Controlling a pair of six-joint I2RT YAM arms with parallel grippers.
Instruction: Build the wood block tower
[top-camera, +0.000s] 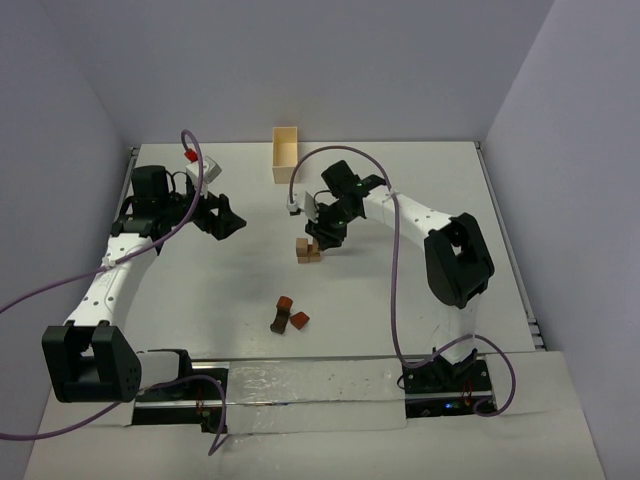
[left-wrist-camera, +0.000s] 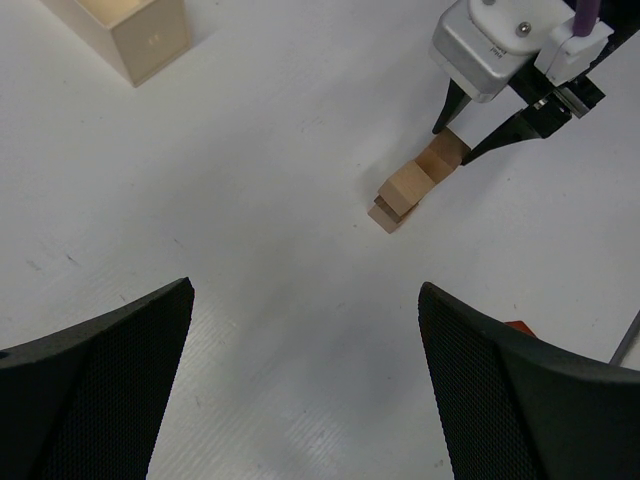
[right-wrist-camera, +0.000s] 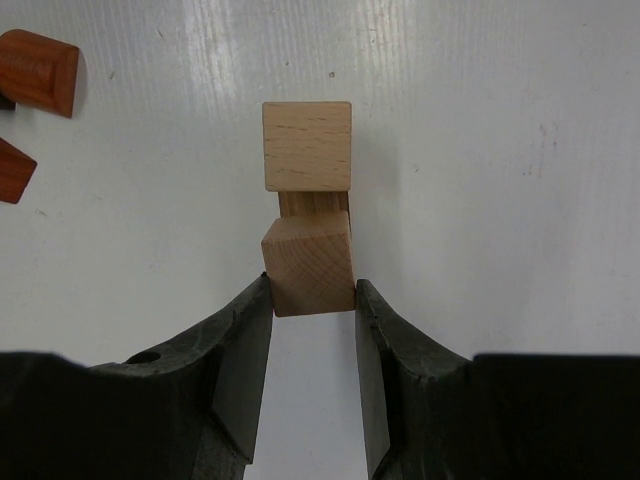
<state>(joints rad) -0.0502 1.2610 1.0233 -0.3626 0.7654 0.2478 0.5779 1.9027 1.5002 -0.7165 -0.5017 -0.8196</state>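
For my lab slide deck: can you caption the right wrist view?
Right gripper shut on a light tan cube next to two more tan blocks, reddish-brown pieces lying at upper left.

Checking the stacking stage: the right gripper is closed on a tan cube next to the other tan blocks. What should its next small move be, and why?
Probably ease the cube down until it seats against the tan blocks, then open. The right gripper is shut on the cube right beside them, so placing looks close. Whether the cube rests on anything yet cannot be told.
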